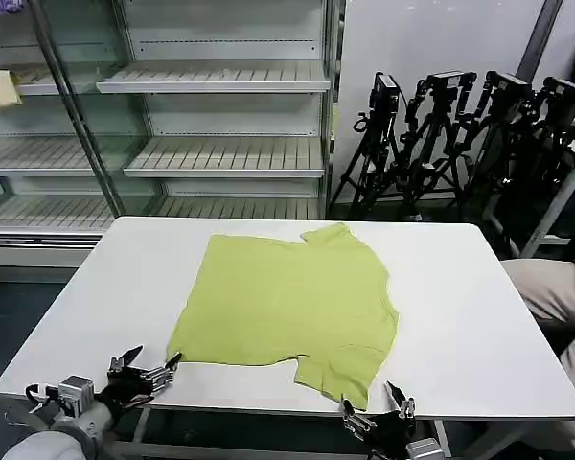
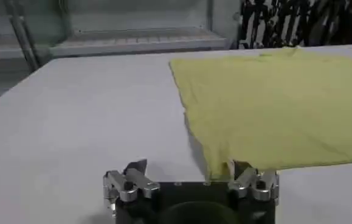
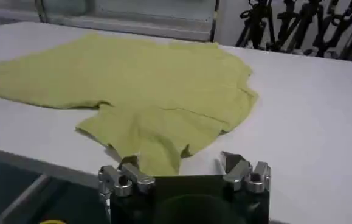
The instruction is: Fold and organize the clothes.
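- A lime yellow-green short-sleeved cotton T-shirt (image 1: 287, 299) is spread flat on the white rectangular desk (image 1: 460, 316), nearer its front edge.
- The left gripper (image 1: 146, 366) is held at the front-left corner, fingers apart.
- The right gripper (image 1: 376, 410) is held at the front edge, fingers apart.
- Pale metal shelving (image 1: 220, 115) and black tripods (image 1: 460, 134) are seen behind.

The head view looks forward and down from above the near edge of the table (image 1: 460, 316), taking in the whole top, the shelves (image 1: 220, 115) and the tripods (image 1: 460, 125) behind. Each wrist view sits low, just above the tabletop near that same edge, facing the far side past its own gripper: left gripper (image 2: 191, 182), right gripper (image 3: 185, 176). All three views share the shirt (image 1: 287, 297) and the table; the two wrist views see it close, at a grazing angle.
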Motion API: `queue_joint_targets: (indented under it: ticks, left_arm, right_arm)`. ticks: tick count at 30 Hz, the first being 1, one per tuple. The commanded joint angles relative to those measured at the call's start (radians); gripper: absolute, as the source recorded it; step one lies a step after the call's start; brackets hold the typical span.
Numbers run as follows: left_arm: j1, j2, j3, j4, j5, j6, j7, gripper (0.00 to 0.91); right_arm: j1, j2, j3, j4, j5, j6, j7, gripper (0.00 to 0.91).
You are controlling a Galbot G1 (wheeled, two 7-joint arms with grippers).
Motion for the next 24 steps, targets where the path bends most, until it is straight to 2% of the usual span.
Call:
queue_joint_targets:
  ticks: [1, 5, 10, 16, 21, 24]
  left_arm:
    - [-0.001, -0.003, 0.011, 0.004, -0.004, 0.003, 0.005, 0.010]
    - [0.000, -0.011, 0.021, 0.012, 0.001, -0.011, 0.006, 0.010]
    - [-0.001, -0.014, 0.036, 0.009, 0.001, -0.030, 0.011, 0.000]
    - [-0.007, -0.024, 0.046, 0.001, 0.002, -0.040, 0.012, 0.010]
    - [-0.006, -0.034, 0.058, -0.018, -0.002, -0.101, 0.013, 0.010]
    - [-0.025, -0.037, 0.066, -0.042, -0.010, -0.121, 0.005, 0.000]
  right_arm:
    - [-0.003, 0.000, -0.003, -0.015, 0.031, -0.012, 0.009, 0.000]
    - [0.007, 0.002, 0.007, -0.035, 0.076, -0.012, 0.009, 0.000]
    - [0.009, 0.006, 0.011, -0.025, 0.089, -0.008, -0.002, 0.000]
    - [0.011, 0.001, 0.019, -0.032, 0.088, 0.015, -0.032, 0.000]
    - [0.019, -0.010, 0.037, -0.012, 0.084, 0.026, -0.064, 0.000]
    - [0.045, -0.018, 0.064, 0.000, 0.084, 0.068, -0.091, 0.000]
